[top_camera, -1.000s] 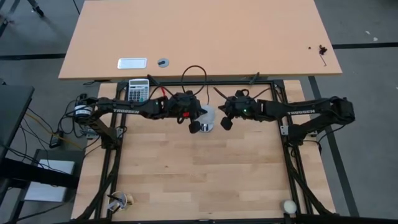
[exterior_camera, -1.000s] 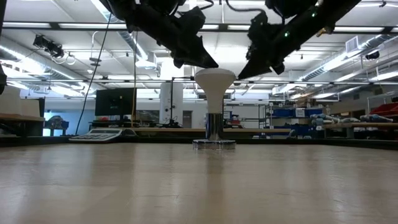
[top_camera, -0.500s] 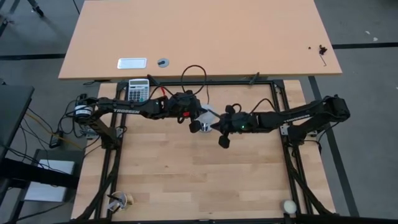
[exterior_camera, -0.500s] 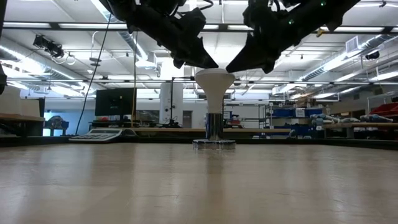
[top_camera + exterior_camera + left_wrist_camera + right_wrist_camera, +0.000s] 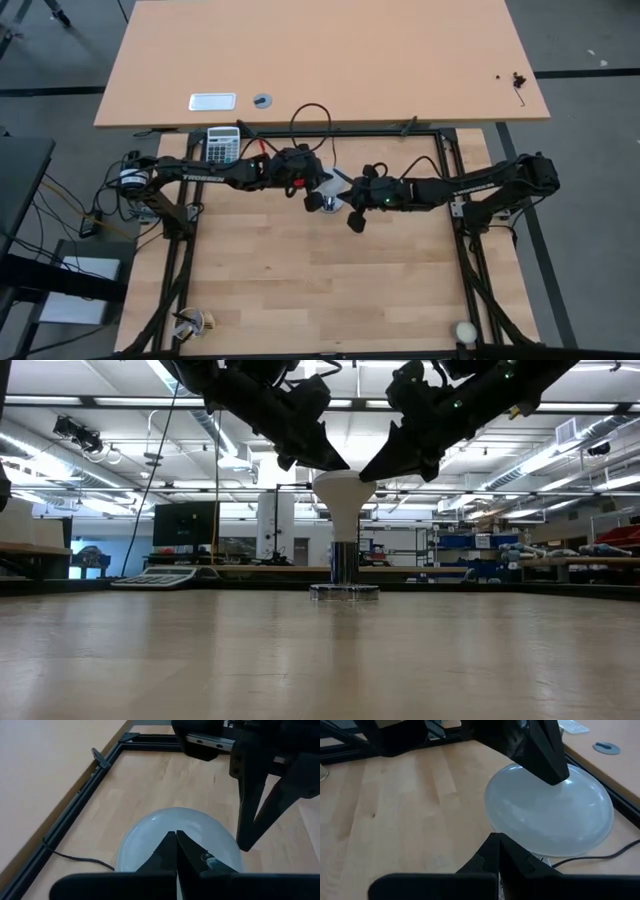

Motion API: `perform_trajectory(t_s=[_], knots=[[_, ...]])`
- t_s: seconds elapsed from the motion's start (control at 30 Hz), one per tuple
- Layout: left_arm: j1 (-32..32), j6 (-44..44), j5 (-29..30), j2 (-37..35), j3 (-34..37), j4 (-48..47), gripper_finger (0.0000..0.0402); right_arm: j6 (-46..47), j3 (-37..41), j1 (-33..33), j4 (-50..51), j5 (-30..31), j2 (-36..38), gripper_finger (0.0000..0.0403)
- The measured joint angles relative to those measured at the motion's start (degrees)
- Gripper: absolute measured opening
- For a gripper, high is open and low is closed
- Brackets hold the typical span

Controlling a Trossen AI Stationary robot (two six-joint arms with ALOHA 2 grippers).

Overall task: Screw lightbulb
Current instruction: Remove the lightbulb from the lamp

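Lightbulb (image 5: 344,490) stands upright in the socket (image 5: 344,591), dome up, neck down, and I take that socket as my reference. Both sets of jaws are clenched with nothing between them: on each wrist camera the two dark fingers meet in a single wedge tip. I have the left gripper (image 5: 330,458) pressed tip-first on one shoulder of the dome and the right gripper (image 5: 375,467) on the opposite shoulder, both angled downward toward the socket. My judgement is that the closed tips serve as two opposed pushers, since the dome looks too broad to be pinched, and friction on its flanks would turn the thread.

Materials, working outward:
- Dome: smooth, matt white, shallow and rounded, tapering like a funnel to a narrow grey screw base (image 5: 344,565).
- Socket: flat round metallic disc, polished, with a thin black cord (image 5: 75,859) leading away from it.
- Table (image 5: 330,290): pale wood planks with visible grain, bounded by a black metal frame (image 5: 107,761).

Seating depth of the thread cannot be read; I judge the screwing step to be under way, not finished
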State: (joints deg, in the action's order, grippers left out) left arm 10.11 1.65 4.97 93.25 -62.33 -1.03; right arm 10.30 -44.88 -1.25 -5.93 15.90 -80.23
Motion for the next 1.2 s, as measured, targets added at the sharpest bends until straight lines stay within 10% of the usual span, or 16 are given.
perform_trajectory(t_s=[0.77, 1.2], knots=[[-0.2, -0.59, -1.62, -0.07, -0.04, -0.14, 0.0, -5.4, 0.03, -11.14, 10.82, 0.54, 4.64, 0.001], [-0.15, -0.46, -0.69, -0.02, -0.02, 0.23, 0.0, -1.26, 0.0, -1.79, 8.85, -5.42, 7.36, 0.0009]])
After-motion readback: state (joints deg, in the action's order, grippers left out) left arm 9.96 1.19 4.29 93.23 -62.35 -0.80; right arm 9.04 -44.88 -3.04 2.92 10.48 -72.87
